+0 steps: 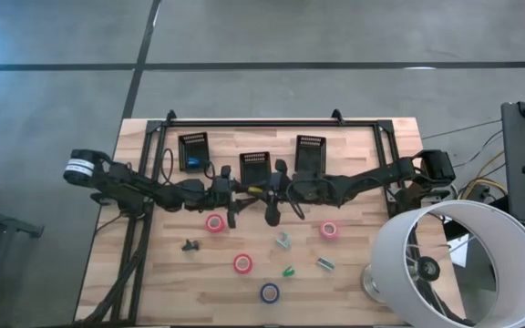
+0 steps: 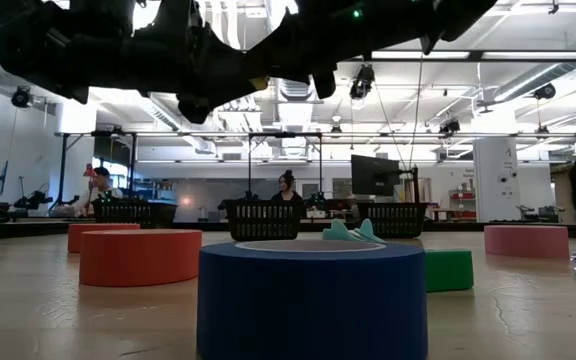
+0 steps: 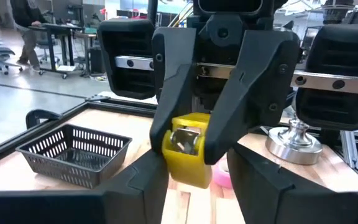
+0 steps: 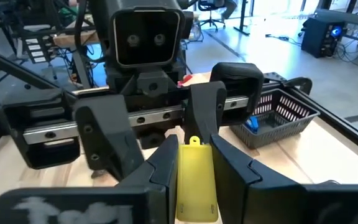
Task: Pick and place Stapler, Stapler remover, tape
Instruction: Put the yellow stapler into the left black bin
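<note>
Hanging in mid-air over the counter's [image 1: 153, 273] middle, yellow stapler [image 3: 184, 155] sits clenched in right end effector [image 4: 194, 158]; left end effector [image 3: 197, 171] closed on it either side, also gripping. Likely light, rigid, smooth plastic; best taken across its flat sides. Wrist views show the grip; high and low views show tape [image 1: 214, 223] rolls lying below
</note>
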{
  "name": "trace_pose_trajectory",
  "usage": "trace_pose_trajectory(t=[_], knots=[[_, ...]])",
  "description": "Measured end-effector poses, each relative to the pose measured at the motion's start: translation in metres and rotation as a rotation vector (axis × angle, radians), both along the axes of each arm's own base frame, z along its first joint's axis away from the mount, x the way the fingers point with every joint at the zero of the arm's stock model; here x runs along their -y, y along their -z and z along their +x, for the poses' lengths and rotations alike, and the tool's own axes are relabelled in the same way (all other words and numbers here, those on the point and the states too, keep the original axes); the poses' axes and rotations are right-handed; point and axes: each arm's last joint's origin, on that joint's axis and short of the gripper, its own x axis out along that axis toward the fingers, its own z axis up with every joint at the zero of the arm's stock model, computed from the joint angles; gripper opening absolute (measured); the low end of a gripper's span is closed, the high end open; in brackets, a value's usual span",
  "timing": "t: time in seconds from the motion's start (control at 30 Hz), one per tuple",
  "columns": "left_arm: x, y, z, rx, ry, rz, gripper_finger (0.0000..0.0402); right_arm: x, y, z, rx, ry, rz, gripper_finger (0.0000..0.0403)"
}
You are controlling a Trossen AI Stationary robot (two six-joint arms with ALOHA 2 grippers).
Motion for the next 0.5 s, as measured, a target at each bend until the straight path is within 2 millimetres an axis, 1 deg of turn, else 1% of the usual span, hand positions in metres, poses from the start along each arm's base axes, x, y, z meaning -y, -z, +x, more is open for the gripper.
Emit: trace_pose_trajectory(t=[0.23, 0.37, 0.5], knots=[[0.0, 0.0011, -0.0001, -0.01, -0.001, -0.001, 0.0081, -0.0004, 0.0006, -0.0001, -0.007, -0.005, -0.006, 0.0069], [0.0, 0.002, -0.0001, -0.02, 0.0, 0.002, 0.0079, -0.0004, 0.0018, -0.0004, -0.021, -0.011, -0.018, 0.0086], [0.0001, 0.0032, 0.0, -0.032, 0.003, 0.006, 0.0089, -0.0001, 0.0027, -0.0006, -0.037, -0.017, -0.057, 0.012]])
